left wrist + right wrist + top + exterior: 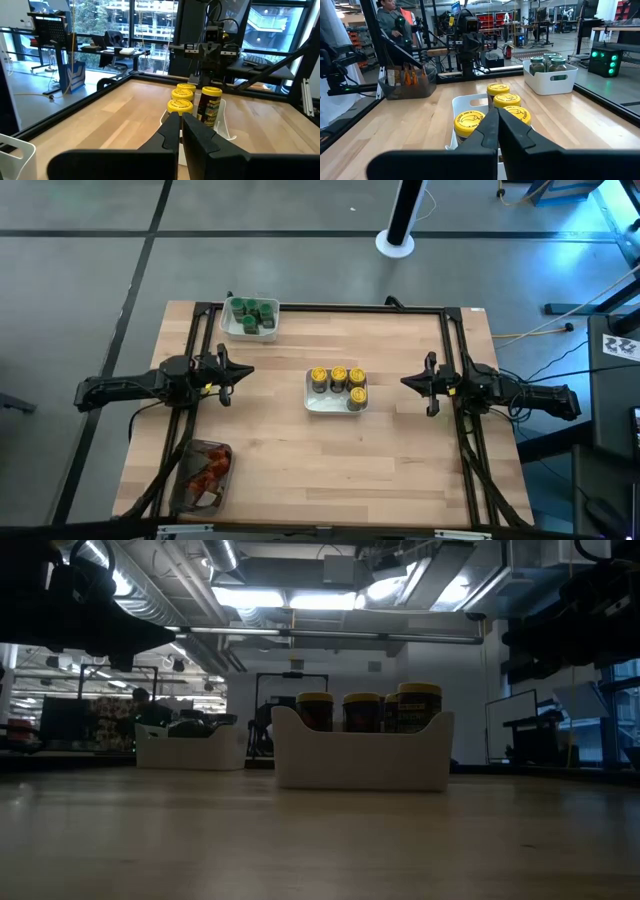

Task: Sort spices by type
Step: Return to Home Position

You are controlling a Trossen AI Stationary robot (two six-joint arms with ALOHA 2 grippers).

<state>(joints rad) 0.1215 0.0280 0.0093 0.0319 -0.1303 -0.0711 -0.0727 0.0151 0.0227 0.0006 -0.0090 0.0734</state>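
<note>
Four yellow jars (pixel 338 374) are seen in one tray (pixel 312 404). They are flanked by the left gripper (pixel 246 370) and right gripper (pixel 405 381), both closed.

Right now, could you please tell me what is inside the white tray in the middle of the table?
Four yellow-lidded jars stand in the tray, leaving one part of its floor bare. Its wall covers their lower halves in the low view; nothing else shows inside.

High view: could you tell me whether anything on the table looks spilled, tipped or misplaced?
Nothing stands out: green-lidded jars fill one white tray, yellow-lidded jars another, both sets upright, and orange packets lie in the tub.
</note>
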